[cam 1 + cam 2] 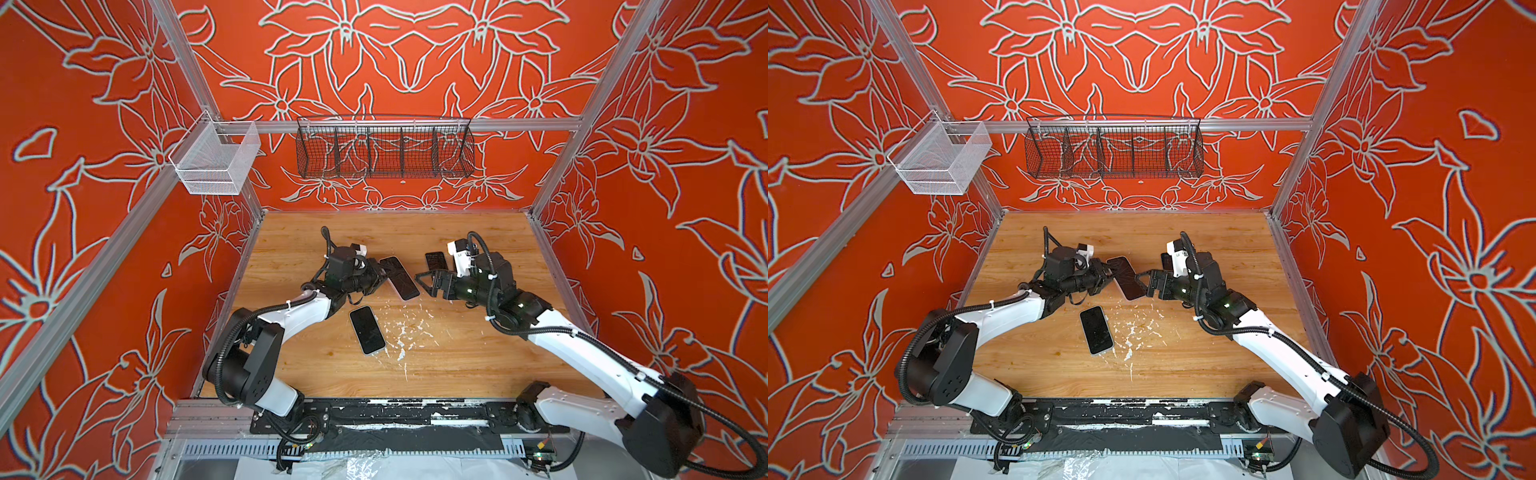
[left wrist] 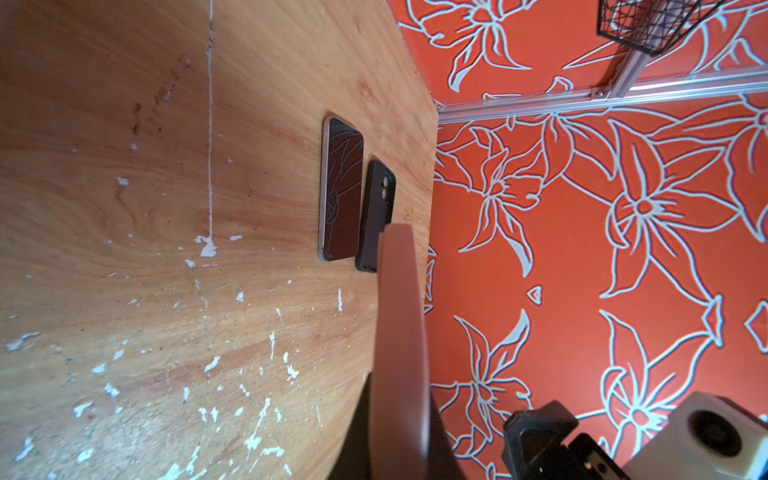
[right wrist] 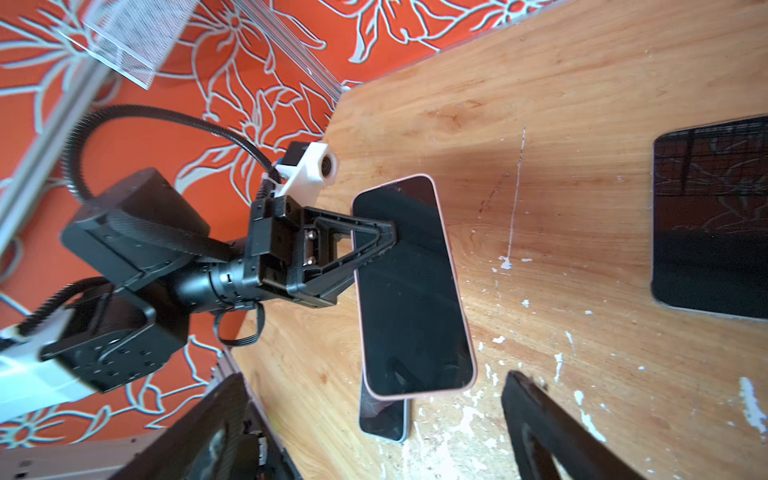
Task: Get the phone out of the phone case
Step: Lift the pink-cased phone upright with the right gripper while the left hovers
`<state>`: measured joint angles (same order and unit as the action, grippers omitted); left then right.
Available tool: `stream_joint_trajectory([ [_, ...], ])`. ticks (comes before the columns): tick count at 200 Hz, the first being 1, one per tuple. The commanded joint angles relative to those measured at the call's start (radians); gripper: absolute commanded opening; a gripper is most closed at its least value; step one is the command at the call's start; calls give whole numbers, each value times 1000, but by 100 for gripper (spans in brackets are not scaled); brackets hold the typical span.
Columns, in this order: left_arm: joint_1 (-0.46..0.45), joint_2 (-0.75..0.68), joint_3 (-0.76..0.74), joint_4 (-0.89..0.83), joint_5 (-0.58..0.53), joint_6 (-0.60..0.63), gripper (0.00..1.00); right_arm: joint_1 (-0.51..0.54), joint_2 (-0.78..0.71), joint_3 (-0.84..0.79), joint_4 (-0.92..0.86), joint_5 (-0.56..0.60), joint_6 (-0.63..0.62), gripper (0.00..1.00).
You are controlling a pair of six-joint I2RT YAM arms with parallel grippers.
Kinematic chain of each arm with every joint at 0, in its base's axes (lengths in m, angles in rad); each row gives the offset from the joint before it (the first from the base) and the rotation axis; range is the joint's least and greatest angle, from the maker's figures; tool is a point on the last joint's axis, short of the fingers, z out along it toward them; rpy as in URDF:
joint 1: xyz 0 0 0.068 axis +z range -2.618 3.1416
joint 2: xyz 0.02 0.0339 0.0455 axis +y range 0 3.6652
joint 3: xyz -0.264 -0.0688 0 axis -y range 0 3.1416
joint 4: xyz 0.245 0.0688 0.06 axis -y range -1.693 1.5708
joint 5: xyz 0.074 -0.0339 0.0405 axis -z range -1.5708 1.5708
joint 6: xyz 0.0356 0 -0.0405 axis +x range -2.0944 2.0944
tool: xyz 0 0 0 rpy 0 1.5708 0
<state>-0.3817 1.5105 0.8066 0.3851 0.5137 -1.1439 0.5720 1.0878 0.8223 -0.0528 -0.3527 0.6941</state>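
The phone, dark screen up, sits in a pink phone case and is held in the air above the table's middle. My left gripper is shut on one long edge of the case; the right wrist view shows one black finger lying across the screen. My right gripper is open, with its two fingers spread wide just short of the phone's near end and nothing between them. Both top views show the cased phone between the two grippers.
A light-edged phone lies flat on the wooden table, in front of the held one and to its left. Further back, by the right arm, lie a bare phone and an empty black phone case. Two wire baskets hang on the walls.
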Motion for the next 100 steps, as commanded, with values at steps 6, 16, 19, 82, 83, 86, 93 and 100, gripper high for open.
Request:
stream_joint_trajectory([
  [6,-5,-62,31,83,-35,-44,0,-15,-67,-55,48,-25,71,97],
  [16,-6,-71,31,82,-49,-49,0,-17,-87,-76,63,-28,88,97],
  [19,-6,-74,30,82,-53,-52,0,-16,-91,-82,69,-29,94,97],
  [82,-31,-96,-15,186,-156,-159,0,-18,-132,-196,213,-78,197,94],
  [83,-32,-95,-15,188,-158,-160,0,-17,-130,-198,215,-81,199,94],
  [86,-33,-96,-15,191,-162,-163,0,-18,-129,-204,233,-88,207,94],
  [93,-38,-96,-17,194,-171,-166,0,-16,-124,-223,288,-105,233,92],
  [100,-42,-98,-15,195,-176,-169,0,-17,-115,-241,341,-118,263,91],
])
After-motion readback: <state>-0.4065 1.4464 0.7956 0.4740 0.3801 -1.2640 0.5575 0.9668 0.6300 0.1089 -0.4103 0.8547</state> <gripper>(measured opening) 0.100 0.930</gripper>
